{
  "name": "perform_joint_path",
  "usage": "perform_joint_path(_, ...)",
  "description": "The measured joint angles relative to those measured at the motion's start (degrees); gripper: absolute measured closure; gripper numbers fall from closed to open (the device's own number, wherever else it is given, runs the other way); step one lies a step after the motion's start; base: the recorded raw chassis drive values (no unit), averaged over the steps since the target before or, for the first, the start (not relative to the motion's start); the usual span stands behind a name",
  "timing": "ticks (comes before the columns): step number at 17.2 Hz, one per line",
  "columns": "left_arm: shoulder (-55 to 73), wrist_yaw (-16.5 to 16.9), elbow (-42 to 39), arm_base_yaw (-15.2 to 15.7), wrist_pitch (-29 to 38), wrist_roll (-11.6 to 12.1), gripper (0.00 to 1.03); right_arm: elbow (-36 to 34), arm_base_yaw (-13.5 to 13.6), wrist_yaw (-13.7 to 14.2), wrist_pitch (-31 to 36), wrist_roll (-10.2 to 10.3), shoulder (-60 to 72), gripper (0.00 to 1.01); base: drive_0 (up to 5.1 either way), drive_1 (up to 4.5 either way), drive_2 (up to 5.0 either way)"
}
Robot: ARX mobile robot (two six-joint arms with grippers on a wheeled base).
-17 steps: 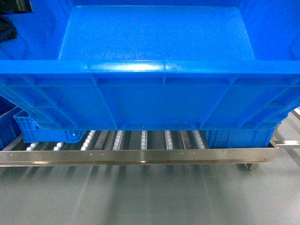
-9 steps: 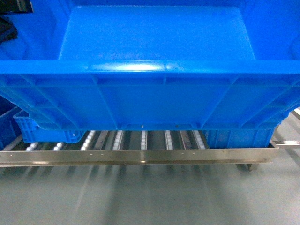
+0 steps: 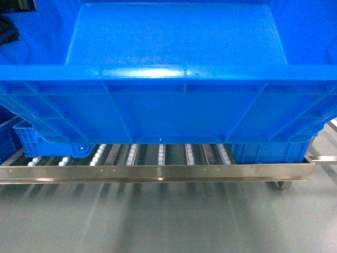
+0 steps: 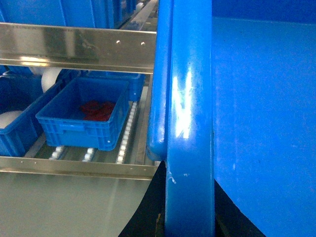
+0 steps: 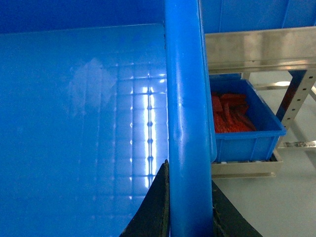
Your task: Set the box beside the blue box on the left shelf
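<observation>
My left end effector [image 4: 190, 228] and right end effector [image 5: 190, 224] each clench the box [image 3: 174, 105] rim, filling the frame's upper half above the left shelf [image 3: 158, 172].

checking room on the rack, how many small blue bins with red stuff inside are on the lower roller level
2. One small bin sits left of the big box; another small bin sits right of it. The box may hide more.

One large crate [image 3: 174, 100]; two small bins [image 4: 81, 118] [image 5: 244, 128]; one roller shelf [image 3: 158, 172].
</observation>
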Motion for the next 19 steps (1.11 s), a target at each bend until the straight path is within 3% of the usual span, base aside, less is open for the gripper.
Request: perform_joint_path(19,0.0,-0.1,0.0,0.0,-0.8,0.0,0.95,0.0,0.0,-0.1,-0.7,0.0,0.0,0.92,0.0,0.0,0.0)
